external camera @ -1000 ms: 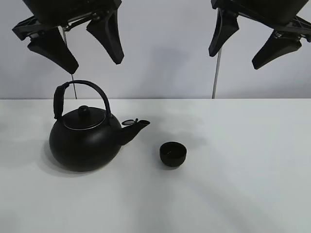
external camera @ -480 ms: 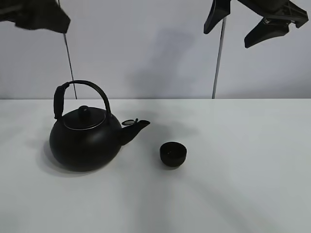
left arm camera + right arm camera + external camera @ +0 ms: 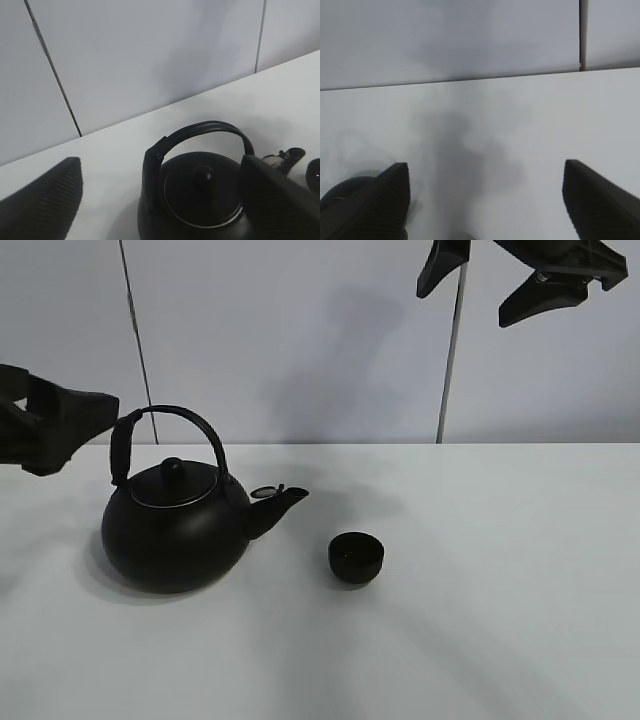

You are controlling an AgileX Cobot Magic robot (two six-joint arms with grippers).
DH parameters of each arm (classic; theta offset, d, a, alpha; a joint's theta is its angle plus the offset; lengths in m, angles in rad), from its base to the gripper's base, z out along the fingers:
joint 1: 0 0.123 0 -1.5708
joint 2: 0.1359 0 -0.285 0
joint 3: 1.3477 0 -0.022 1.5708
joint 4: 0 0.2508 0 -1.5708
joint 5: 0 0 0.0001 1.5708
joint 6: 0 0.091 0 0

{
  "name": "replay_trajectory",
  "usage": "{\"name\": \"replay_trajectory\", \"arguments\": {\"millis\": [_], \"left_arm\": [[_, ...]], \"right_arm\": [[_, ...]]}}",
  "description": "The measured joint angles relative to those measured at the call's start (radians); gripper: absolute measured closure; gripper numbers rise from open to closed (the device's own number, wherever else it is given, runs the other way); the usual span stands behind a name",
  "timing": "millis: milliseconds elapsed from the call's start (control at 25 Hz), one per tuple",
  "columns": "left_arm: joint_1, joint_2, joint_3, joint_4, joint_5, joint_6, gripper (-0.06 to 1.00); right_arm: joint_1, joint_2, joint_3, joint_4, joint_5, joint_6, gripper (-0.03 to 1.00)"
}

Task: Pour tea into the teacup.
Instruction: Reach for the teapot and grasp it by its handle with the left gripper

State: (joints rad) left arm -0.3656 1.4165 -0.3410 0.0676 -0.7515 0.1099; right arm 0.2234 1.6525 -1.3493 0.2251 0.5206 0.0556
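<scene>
The big round black kettle [image 3: 175, 532] with an arched handle [image 3: 190, 425] stands on the white table at the left, spout toward the right. The small black teacup [image 3: 356, 557] stands just right of the spout, apart from it. My left gripper [image 3: 62, 426] hangs low at the left edge, level with the kettle's handle and beside it. In the left wrist view it [image 3: 160, 167] is open and empty, with the kettle [image 3: 200, 205] between and beyond the fingers. My right gripper [image 3: 497, 282] is open and empty, high at the top right; the right wrist view shows it [image 3: 485, 172] over bare table.
The white table [image 3: 480, 620] runs to a grey panelled wall [image 3: 300, 340] at the back. A dark rounded shape [image 3: 337, 197] shows at the edge of the right wrist view; I cannot tell what it is.
My left gripper has come down from the top of the view to the level of the kettle's handle at the left. My right gripper rose a little earlier and now holds still.
</scene>
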Motion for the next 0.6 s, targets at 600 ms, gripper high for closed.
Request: {"name": "replay_trajectory", "arguments": {"millis": [600], "left_arm": [[0.007, 0.373, -0.047, -0.046, -0.378, 0.0, 0.34]], "right_arm": [[0.0, 0.0, 0.0, 0.0, -0.016, 0.0, 0.39]]}}
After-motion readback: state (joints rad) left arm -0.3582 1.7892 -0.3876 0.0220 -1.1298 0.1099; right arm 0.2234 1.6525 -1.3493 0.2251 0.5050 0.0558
